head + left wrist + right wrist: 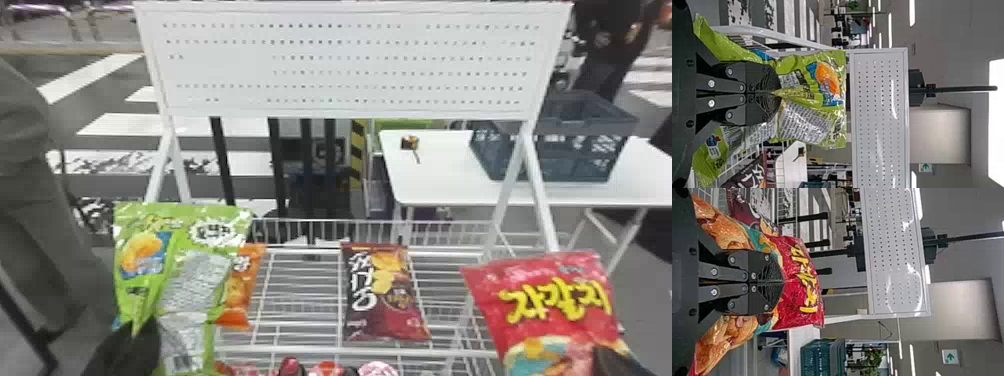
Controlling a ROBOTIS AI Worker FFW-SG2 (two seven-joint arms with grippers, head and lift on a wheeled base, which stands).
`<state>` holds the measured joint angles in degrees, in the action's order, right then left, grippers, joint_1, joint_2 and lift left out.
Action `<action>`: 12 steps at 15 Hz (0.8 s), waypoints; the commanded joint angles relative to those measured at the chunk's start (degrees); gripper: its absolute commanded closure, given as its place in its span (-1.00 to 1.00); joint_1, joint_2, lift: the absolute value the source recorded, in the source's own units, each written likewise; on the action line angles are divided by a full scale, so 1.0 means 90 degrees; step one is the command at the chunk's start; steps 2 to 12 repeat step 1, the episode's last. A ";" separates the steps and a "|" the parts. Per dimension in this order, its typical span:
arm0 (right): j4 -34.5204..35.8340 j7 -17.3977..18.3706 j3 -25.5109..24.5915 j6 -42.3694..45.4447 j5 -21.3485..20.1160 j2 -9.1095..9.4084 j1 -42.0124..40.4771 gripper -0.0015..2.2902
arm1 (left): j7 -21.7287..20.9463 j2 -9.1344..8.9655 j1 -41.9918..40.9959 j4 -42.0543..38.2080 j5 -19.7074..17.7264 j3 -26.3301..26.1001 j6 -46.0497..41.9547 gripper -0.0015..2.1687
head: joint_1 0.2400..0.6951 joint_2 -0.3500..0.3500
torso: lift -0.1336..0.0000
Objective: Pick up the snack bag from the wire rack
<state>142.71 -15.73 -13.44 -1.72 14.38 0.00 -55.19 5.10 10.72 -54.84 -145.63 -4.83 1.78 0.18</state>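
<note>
Seeming soft, the green foil bag (pixel 195 275) and red foil bag (pixel 555 300) are pinched mid-body by left gripper (pixel 777 93) and right gripper (pixel 781 282).

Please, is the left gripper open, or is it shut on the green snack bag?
Shut: the left gripper pinches a fold of the green bag between its fingers.
</note>
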 commanded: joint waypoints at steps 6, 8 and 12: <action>0.0003 -0.0010 -0.0001 0.0000 0.0004 0.0006 -0.0011 0.96 | 0.0000 0.0000 0.0000 0.0000 0.0000 -0.0002 -0.0005 0.73 | 0.14 0.00 | 1.00; 0.0003 -0.0010 -0.0001 0.0000 0.0004 0.0006 -0.0011 0.96 | 0.0000 0.0000 0.0000 0.0000 0.0000 -0.0002 -0.0005 0.73 | 0.14 0.00 | 1.00; 0.0003 -0.0010 -0.0001 0.0000 0.0004 0.0006 -0.0011 0.96 | 0.0000 0.0000 0.0000 0.0000 0.0000 -0.0002 -0.0005 0.73 | 0.14 0.00 | 1.00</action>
